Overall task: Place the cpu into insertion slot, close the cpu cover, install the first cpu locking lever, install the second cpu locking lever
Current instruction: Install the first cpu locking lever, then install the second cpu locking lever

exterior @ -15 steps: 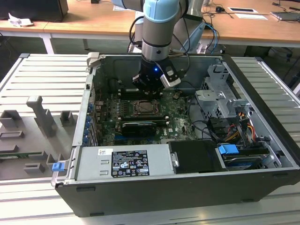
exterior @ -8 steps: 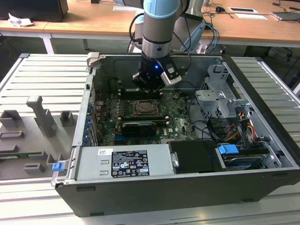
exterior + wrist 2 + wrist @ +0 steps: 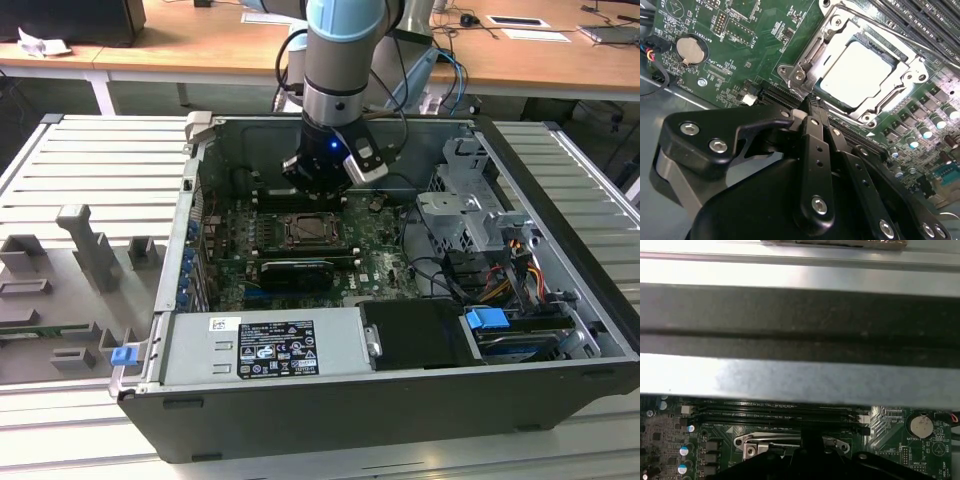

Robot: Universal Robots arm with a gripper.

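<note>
I am watching the arm hanging down into the open computer case [image 3: 560, 330], with the gripper [image 3: 318, 180] sitting low over the far edge of the insertion slot [image 3: 311, 231] on the green motherboard [image 3: 385, 255]. In the second wrist view the gripper [image 3: 811, 101] is showing its two black fingers [image 3: 816, 131] pressed together, tips meeting at the edge of the slot's metal frame and pinching nothing that I can make out.

The cpu [image 3: 857, 72] is lying flat in the insertion slot [image 3: 826, 32], its pale metal top facing up. The cpu cover [image 3: 883, 102] is lying down around it, the chip showing through the cover's square window. A thin silvery lever rod [image 3: 880, 30] is running along the far side of the socket; I cannot tell whether it is latched.

In the first wrist view the silvery frame [image 3: 757, 442] is showing just beyond the gripper's dark body, with the long black memory slots [image 3: 775, 412] past it and the grey case wall [image 3: 800, 380] above those. A round coin battery [image 3: 691, 50] is sitting on the board well apart from the socket.

In the exterior view, a grey fixture tray [image 3: 60, 290] is lying outside the case at the exterior view's left.
</note>
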